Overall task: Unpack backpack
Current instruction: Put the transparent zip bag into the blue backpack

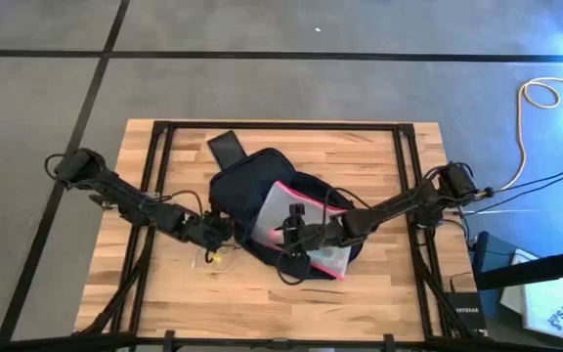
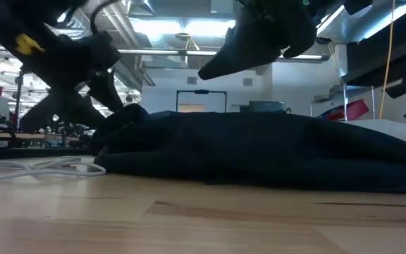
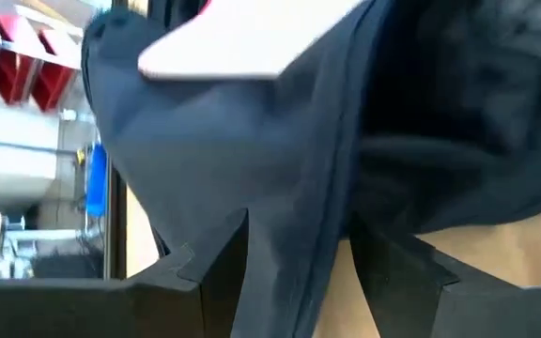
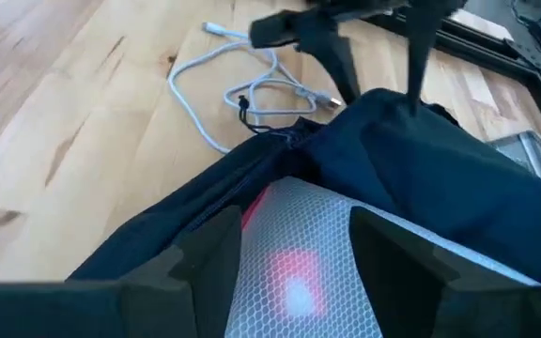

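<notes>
Right wrist view shows the right gripper [image 4: 294, 272] with its fingers spread around a clear mesh pouch [image 4: 303, 244] with a pink-red edge, though whether they press it is hard to tell. The pouch pokes out of the backpack [image 1: 262, 181], which lies flat mid-table beneath this gripper. Opposite, the left gripper [image 3: 299, 272] is open over the backpack's navy fabric at its edge. Just beyond that gripper, a white cable [image 4: 252, 89] lies coiled on the wooden table [image 1: 379, 284].

Overhead straight down, table-level across, both wrist cameras close in (all sharing the backpack [image 1: 262, 191]).
</notes>
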You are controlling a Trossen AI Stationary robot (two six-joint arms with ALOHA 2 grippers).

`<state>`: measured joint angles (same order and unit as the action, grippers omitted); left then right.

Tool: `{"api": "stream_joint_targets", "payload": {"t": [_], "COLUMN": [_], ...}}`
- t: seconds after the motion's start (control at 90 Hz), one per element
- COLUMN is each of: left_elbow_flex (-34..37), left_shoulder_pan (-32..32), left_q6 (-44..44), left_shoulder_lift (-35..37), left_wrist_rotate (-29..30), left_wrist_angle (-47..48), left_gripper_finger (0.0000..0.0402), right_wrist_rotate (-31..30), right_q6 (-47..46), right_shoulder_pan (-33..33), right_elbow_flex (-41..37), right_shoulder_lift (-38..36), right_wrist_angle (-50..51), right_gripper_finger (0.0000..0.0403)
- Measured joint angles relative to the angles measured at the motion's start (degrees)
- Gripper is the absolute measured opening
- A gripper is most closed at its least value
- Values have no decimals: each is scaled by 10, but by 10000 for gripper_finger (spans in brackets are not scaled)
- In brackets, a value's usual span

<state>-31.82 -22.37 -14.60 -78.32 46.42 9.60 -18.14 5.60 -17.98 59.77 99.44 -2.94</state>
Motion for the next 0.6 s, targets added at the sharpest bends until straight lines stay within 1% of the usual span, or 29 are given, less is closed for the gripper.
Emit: {"api": "stream_joint_targets", "payload": {"t": [0.056,0.111,0.144,0.222,0.278,0.322,0.389,0.433,0.556,0.6], "left_elbow_flex": [6,11,14,16,16,16,15,11,3,2], "left_shoulder_pan": [10,19,25,33,35,34,29,27,16,11], "left_q6": [11,16,16,12,6,3,9,20,31,27], "left_shoulder_lift": [0,0,0,0,0,0,0,1,1,1], "left_wrist_rotate": [-5,-4,0,14,26,34,49,64,108,117], "left_wrist_angle": [-3,-4,-12,-31,-40,-49,-63,-61,-62,-62], "left_gripper_finger": [172,172,172,172,169,162,142,124,64,42], "right_wrist_rotate": [-7,-29,-56,-140,-169,-163,-126,-111,-107,-93], "right_q6": [3,4,4,3,3,-1,-18,-28,-38,-41], "right_shoulder_pan": [1,4,7,12,19,27,43,53,81,91], "right_elbow_flex": [0,0,0,0,0,0,0,0,-1,-1], "right_shoulder_lift": [0,0,0,0,0,0,0,0,1,2], "right_wrist_angle": [0,2,6,21,26,25,21,21,37,36], "right_gripper_finger": [181,181,181,181,181,181,181,181,181,181]}}
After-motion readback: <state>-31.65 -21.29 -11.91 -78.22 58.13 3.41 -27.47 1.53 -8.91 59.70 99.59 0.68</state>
